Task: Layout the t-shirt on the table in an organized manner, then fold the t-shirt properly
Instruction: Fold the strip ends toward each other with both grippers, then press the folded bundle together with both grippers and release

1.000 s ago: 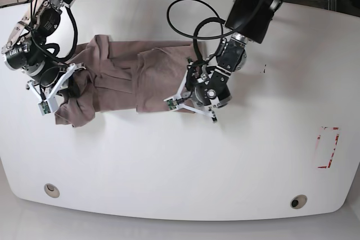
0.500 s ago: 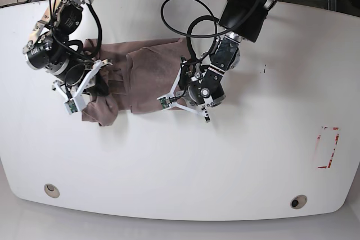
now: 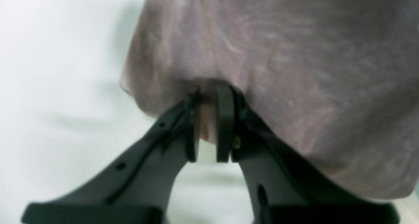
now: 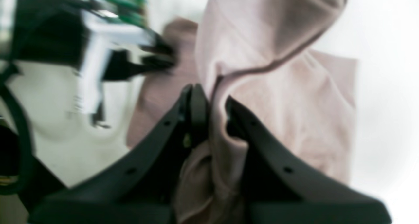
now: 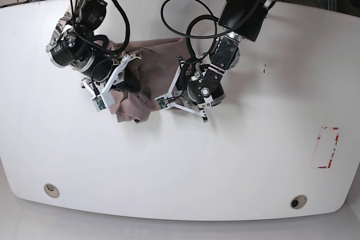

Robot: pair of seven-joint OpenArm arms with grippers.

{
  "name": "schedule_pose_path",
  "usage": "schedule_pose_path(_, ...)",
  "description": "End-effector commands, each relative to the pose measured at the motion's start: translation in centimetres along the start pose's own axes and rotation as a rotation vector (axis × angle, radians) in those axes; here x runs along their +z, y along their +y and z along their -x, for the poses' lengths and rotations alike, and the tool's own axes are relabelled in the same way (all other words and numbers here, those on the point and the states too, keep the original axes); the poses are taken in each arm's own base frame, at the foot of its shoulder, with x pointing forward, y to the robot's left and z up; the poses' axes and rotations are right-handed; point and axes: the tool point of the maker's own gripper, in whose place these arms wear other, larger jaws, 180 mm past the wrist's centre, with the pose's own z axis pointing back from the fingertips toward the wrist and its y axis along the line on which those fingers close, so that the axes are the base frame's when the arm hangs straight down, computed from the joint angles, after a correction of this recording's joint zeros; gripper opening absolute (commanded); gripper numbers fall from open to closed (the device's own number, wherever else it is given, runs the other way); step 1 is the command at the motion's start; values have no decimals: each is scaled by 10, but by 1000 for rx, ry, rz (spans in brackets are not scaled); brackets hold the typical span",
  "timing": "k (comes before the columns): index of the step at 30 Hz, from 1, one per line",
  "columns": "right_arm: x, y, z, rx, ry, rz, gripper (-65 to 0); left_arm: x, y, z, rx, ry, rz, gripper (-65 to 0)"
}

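Note:
The mauve-brown t-shirt lies bunched on the white table between my two grippers. In the base view my right gripper is at the shirt's left side and my left gripper at its right side. The left wrist view shows my left gripper shut on a fold at the edge of the t-shirt. In the right wrist view my right gripper is shut on a thick gathered fold of the t-shirt, which drapes over itself. The left gripper shows blurred close behind.
Black cables loop above the shirt by the left arm. Two grommet holes sit near the front edge. A red-white tape rectangle marks the table at the right.
My right gripper has carried its end of the shirt to the right in the base view, toward the left gripper. The shirt went from spread out to bunched. The left gripper shifted slightly left.

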Motion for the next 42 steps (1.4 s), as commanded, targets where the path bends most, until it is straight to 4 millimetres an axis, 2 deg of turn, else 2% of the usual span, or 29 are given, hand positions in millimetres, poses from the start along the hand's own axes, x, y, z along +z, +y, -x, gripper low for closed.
schedule_pose_path(1,4,0,-17,25,-60,2,-633,15,11,-25,2,-77,-25,-588)
schedule_pose_path(5,4,-1,-18,26,-60,4,-633,37,26,-37,70,-177,-49,-588)
schedule_pose_path(10,5,-3,-18,30,-57,10,-633,57,41,-29,195,-253,-68,-588)
schedule_pose_path(14,7,-7,-17,36,-51,18,-633,64,38,-27,239,-297,-57,-588)
schedule_pose_path(24,7,-7,-17,34,-51,19,-633,55,7,8,299,-322,79,-588)
schedule_pose_path(29,7,-7,-17,34,-53,19,-633,53,0,17,323,-367,113,-588)
schedule_pose_path(34,7,-7,-18,35,-54,19,-633,37,-9,27,367,-368,156,-588)
schedule_pose_path(39,5,-4,-18,34,-56,11,-631,24,-17,33,398,-341,195,-588)
schedule_pose_path(42,4,-2,-19,30,-59,5,-631,22,-18,25,408,-367,203,-588)
